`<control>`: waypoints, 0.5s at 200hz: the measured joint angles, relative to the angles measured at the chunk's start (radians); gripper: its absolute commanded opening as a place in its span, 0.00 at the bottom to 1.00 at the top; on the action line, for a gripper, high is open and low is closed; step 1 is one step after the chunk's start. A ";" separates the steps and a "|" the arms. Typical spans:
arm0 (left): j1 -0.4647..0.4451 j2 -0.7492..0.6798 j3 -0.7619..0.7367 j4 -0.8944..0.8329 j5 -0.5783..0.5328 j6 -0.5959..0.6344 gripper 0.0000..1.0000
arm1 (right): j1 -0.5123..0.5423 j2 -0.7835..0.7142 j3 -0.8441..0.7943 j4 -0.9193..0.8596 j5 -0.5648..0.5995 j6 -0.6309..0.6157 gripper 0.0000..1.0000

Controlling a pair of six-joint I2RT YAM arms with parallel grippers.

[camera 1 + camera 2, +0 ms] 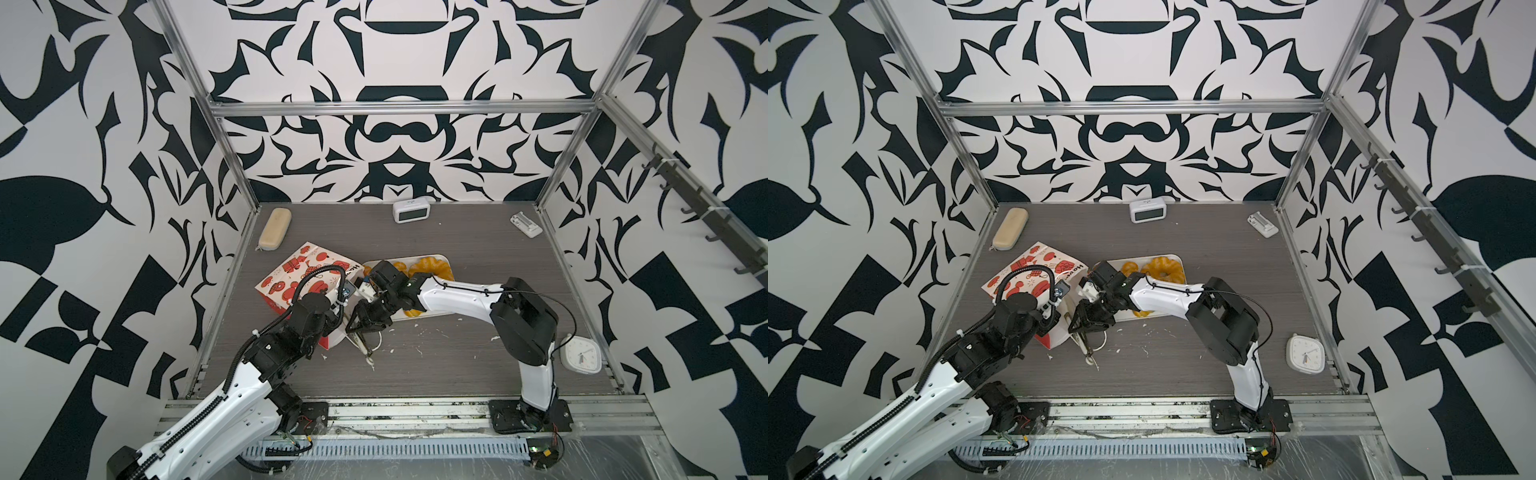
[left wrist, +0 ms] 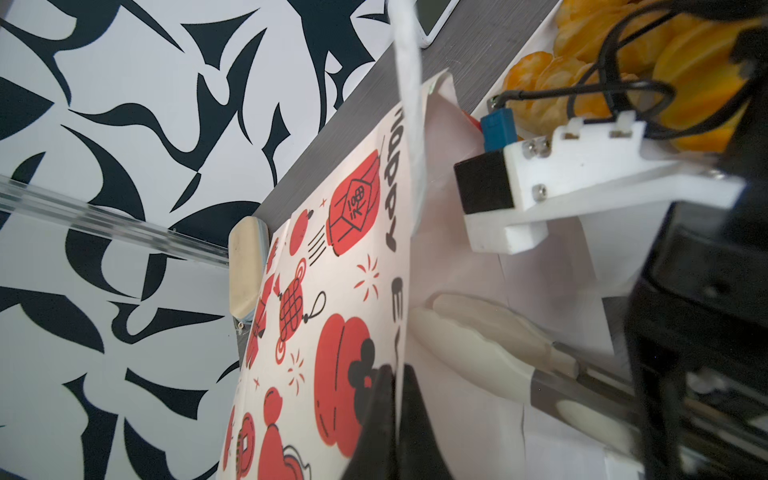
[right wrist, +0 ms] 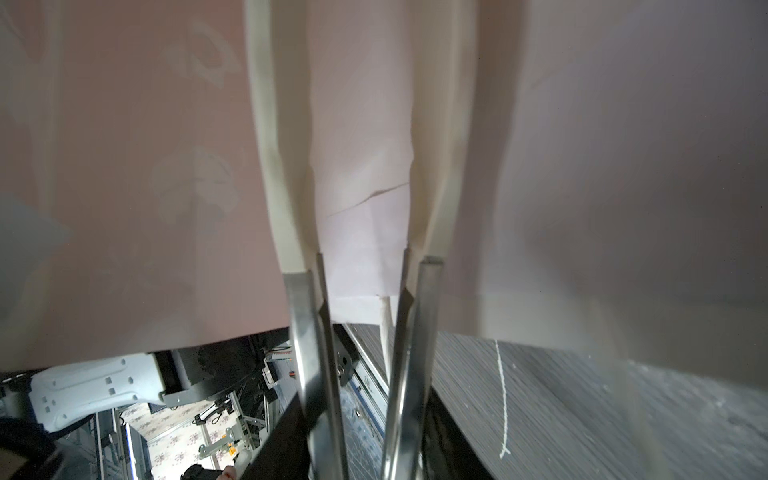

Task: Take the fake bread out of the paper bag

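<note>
Fishing inside the paper bag (image 1: 291,274) with tongs (image 3: 301,332) gripped in the right hand (image 1: 363,323), cream tips parted and pushed in through the mouth, meeting nothing but white paper in the right wrist view. Lying on its side at the left of the worktop (image 1: 478,249), printed face up, mouth turned towards the tray. Pinching the upper lip of that mouth in the left hand (image 2: 395,399), clamped tight on the paper and holding the opening agape. Sitting already on the white tray (image 1: 1177,261), just beside the bag: part of the fake bread (image 1: 442,269), a large ring and a small one plain in both top views, another golden piece peeping from under the right forearm. Showing no pastry between the tips or on the paper around them, and hiding the deep end of the bag from every camera, so not telling whether any piece is left inside. Appearing, then, to be searching for a further piece, with several out. Calling next for sliding the tips deeper along the lower wall, closing gently on whatever glossy roll turns up, and drawing it straight out through the held mouth without tearing the pinched lip.
</note>
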 measured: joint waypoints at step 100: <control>0.000 0.089 0.000 0.055 -0.014 -0.021 0.00 | 0.057 -0.013 -0.114 0.131 0.101 0.079 0.41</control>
